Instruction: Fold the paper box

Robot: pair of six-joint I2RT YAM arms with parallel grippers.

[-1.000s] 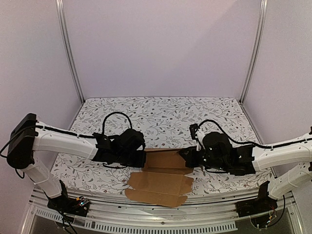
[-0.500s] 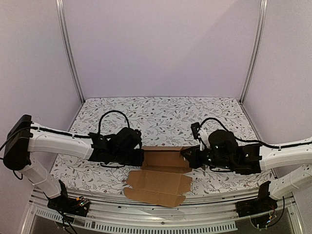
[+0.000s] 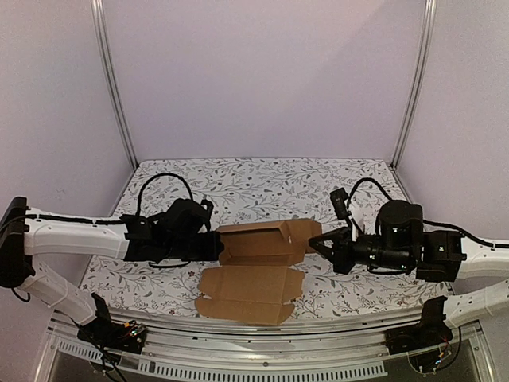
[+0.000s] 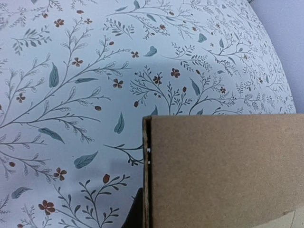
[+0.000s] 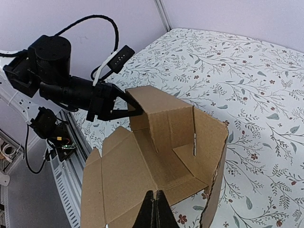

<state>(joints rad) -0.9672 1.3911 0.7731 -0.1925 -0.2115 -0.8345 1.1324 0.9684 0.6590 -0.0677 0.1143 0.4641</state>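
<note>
Paper box point(image 3: 253, 241) half-erected at centre-front of table point(image 3: 262, 185), walls up, one wide flap flat twd near edge. Clamped at L end by left gripper point(image 3: 219, 245), fingers pinching a side panel. Right gripper point(image 3: 312, 245) at R end, fingers pressed together, tips in the air above the box, clear of the card.

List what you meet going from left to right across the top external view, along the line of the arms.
left arm → left gripper → paper box → right gripper → right arm
</note>
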